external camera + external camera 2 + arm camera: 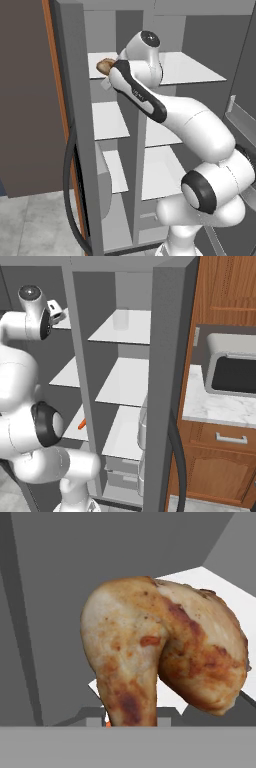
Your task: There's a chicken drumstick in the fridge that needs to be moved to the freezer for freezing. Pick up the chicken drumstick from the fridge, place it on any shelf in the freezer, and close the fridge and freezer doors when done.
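My gripper (106, 74) is shut on the chicken drumstick (105, 65), a golden-brown lump held just over the top narrow shelf (96, 73) of the freezer, the left section of the grey unit. In the hand view the drumstick (160, 652) hangs close in front of the camera, its bone end down between the fingers, with the white shelf (225, 592) behind it. The fridge's broad shelves (192, 69) lie to the right of the divider. The freezer door (75, 130) and the fridge door (167, 381) both stand open.
Lower freezer shelves (107, 120) sit under the hand; a small orange thing (81, 423) lies on one. A pale jar (121, 319) stands on the fridge's top shelf, with grey drawers (120, 463) below. A microwave (232, 368) rests on the marble counter (220, 406) to the right.
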You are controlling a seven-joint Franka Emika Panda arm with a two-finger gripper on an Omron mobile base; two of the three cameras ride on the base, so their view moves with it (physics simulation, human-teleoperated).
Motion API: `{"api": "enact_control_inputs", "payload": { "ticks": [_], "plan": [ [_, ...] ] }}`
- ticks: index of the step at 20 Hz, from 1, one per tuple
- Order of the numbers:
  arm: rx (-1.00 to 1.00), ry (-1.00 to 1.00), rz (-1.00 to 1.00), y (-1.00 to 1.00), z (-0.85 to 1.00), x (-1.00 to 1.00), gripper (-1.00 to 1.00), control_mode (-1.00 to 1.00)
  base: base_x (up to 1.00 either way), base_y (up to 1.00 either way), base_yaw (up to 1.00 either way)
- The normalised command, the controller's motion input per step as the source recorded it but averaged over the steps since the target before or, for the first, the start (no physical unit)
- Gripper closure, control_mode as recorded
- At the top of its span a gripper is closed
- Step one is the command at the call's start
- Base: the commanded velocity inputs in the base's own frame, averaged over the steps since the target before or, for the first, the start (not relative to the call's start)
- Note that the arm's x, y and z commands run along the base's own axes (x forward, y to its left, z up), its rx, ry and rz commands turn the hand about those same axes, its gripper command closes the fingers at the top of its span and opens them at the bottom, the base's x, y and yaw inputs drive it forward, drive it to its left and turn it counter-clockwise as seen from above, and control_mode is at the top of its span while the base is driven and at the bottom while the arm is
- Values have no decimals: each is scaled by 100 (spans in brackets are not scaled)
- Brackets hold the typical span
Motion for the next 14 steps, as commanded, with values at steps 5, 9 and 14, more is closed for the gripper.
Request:
{"api": "enact_control_inputs", "payload": {
  "ticks": [5,9,14],
  "plan": [
    [0,0,0,2,-5,44,100,-100,0,0,0],
    [0,2,0,4,-3,46,100,-100,0,0,0],
    [-1,1,0,10,-7,39,100,-100,0,0,0]
  ]
}}
